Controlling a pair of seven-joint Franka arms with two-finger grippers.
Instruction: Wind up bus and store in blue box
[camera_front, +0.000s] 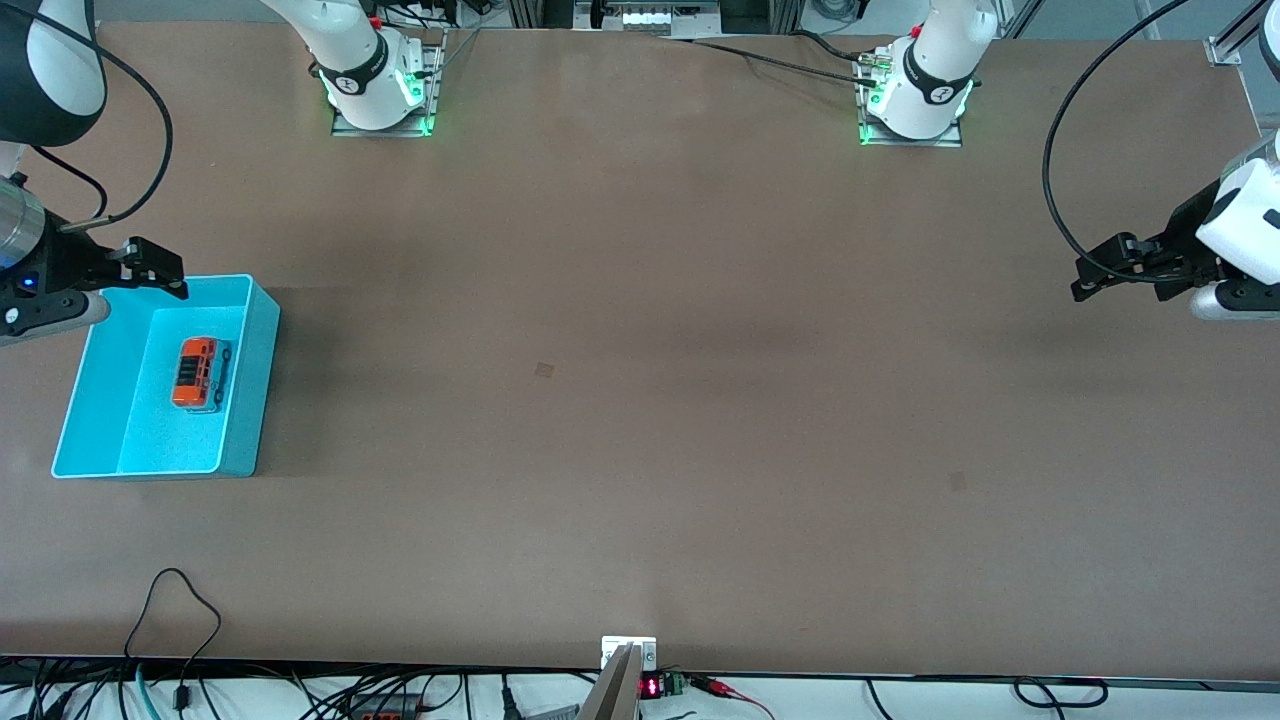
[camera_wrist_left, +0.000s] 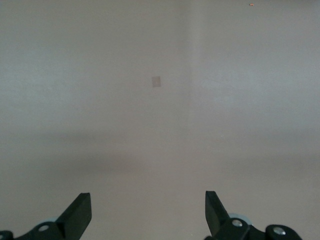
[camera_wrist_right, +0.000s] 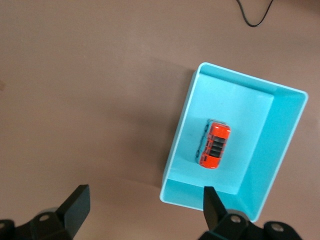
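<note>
- In your front view, the bus (camera_front: 199, 374) sits on its wheels inside the blue box (camera_front: 262, 380), roof up, at the right arm's end of the table (camera_front: 640, 400).
- The right gripper (camera_front: 150, 268) hangs over the box's edge nearest the robot bases. Its arm is cut off by the frame edge, and from this angle you cannot judge the finger gap.
- The left gripper (camera_front: 1095, 278) waits over bare table at the left arm's end, holding nothing; its wrist is cropped at the frame edge.
- In your left wrist view, the left gripper (camera_wrist_left: 148, 212) shows only two dark fingertips, spread wide over bare table.
- In your right wrist view, the right gripper (camera_wrist_right: 146, 210) is spread wide and empty, with only its tips visible. One fingertip (camera_wrist_right: 214, 207) overlaps the blue box (camera_wrist_right: 177, 145) wall. The bus (camera_wrist_right: 215, 145) shows its roof and one side of its blue lower body.
</note>
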